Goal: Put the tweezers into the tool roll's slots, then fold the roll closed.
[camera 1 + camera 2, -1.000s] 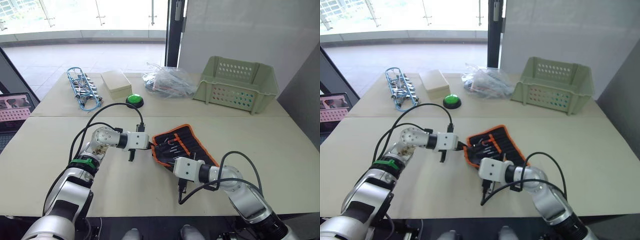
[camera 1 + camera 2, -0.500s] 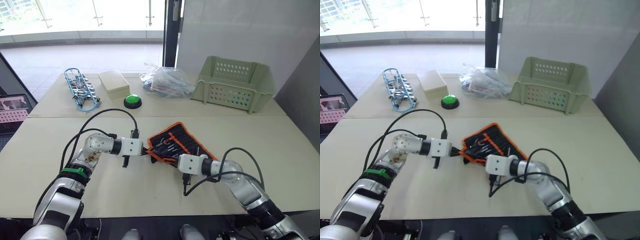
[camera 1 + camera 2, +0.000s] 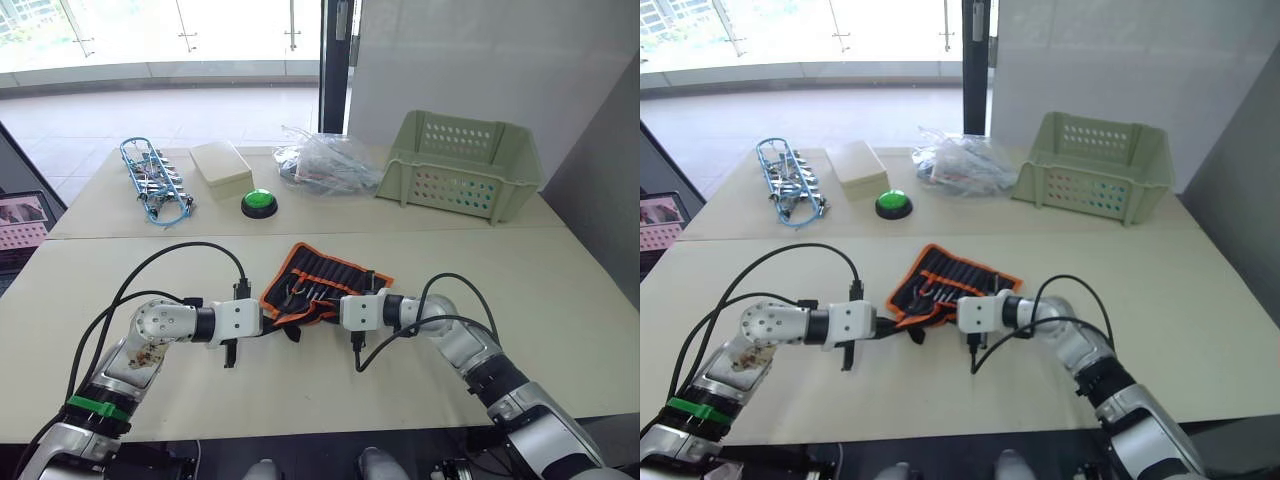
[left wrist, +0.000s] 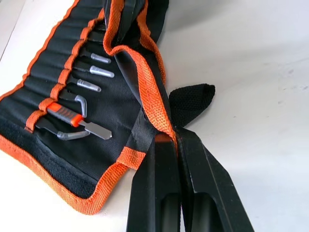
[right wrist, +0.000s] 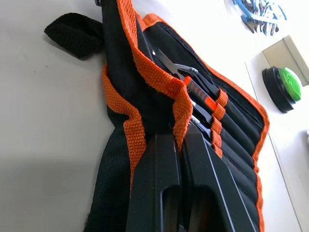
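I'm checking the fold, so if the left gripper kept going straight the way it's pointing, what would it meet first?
The left gripper is shut on the tool roll's orange-edged flap. Pushing straight on, it would likely run into the roll's folded fabric, then the right gripper facing it; depth is unclear.

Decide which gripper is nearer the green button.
Left. The left gripper sits almost straight below the green button; the right gripper is further right. Both pinch the tool roll.
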Action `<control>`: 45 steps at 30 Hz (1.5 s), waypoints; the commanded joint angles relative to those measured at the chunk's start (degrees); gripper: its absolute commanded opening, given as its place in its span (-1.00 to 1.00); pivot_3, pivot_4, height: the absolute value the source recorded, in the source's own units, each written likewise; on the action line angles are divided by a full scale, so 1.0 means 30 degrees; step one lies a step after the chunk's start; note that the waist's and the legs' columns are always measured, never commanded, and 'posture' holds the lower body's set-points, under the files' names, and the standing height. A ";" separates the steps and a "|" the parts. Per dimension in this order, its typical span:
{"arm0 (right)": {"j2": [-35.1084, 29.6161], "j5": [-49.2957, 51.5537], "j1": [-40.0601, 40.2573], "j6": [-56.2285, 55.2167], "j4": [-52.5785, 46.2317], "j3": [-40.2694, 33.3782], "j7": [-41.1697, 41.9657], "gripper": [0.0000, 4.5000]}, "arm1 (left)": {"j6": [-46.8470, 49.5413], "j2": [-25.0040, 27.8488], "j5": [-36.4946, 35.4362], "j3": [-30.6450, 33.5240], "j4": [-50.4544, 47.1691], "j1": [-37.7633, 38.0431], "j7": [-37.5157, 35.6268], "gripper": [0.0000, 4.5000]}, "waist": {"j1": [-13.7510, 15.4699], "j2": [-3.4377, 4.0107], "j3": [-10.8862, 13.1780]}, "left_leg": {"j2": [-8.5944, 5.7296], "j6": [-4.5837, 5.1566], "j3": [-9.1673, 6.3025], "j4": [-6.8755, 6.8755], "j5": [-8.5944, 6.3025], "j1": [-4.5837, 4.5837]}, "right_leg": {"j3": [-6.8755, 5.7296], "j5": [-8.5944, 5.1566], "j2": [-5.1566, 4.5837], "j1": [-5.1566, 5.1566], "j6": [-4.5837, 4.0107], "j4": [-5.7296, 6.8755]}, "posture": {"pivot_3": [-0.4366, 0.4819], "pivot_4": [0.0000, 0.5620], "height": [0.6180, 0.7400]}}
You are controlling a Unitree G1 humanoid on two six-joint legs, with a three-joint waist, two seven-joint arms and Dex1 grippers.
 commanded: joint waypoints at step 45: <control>-0.1419 0.8589 0.1919 0.7250 -0.4049 -0.7703 0.2426 1.00 | 0.8689 -0.2229 -0.3841 0.2529 0.0841 -0.4954 0.3026 0.73 | 0.0473 0.0005 0.0004 | -0.0017 -0.0001 0.0012 0.0022 0.0001 -0.0009 | 0.0007 0.0001 -0.0013 0.0017 -0.0002 -0.0012 | -0.05 -0.47 1.00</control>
